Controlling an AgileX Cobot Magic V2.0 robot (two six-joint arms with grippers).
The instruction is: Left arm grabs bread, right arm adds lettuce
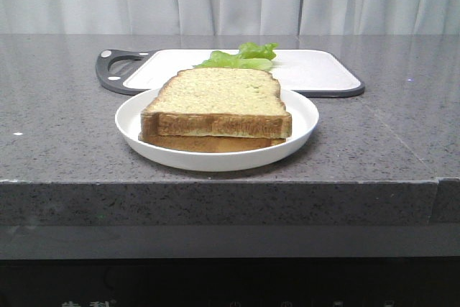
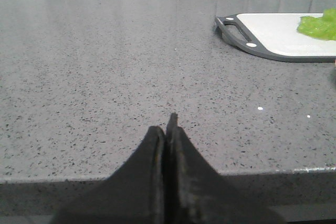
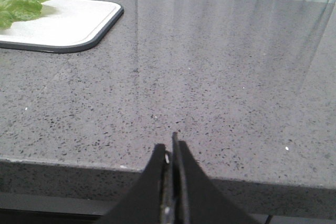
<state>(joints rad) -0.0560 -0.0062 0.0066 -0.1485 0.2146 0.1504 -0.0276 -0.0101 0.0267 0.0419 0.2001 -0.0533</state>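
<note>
Two bread slices lie stacked on a white plate [image 1: 305,116] near the table's front edge. The top slice [image 1: 219,102] is tan and speckled with a dark brown crust; a darker slice [image 1: 208,143] lies under it. The lettuce [image 1: 241,57] lies on a white cutting board [image 1: 316,70] behind the plate; it also shows in the left wrist view [image 2: 317,26] and the right wrist view [image 3: 21,6]. My left gripper [image 2: 168,129] is shut and empty over the table's front edge, far from the bread. My right gripper [image 3: 170,148] is shut and empty over the front edge. Neither arm shows in the front view.
The cutting board has a dark rim and a handle [image 1: 115,68] on its left, which also shows in the left wrist view [image 2: 236,31]. The grey speckled countertop [image 1: 65,127] ends in a front edge close to the plate. Pale curtains hang behind.
</note>
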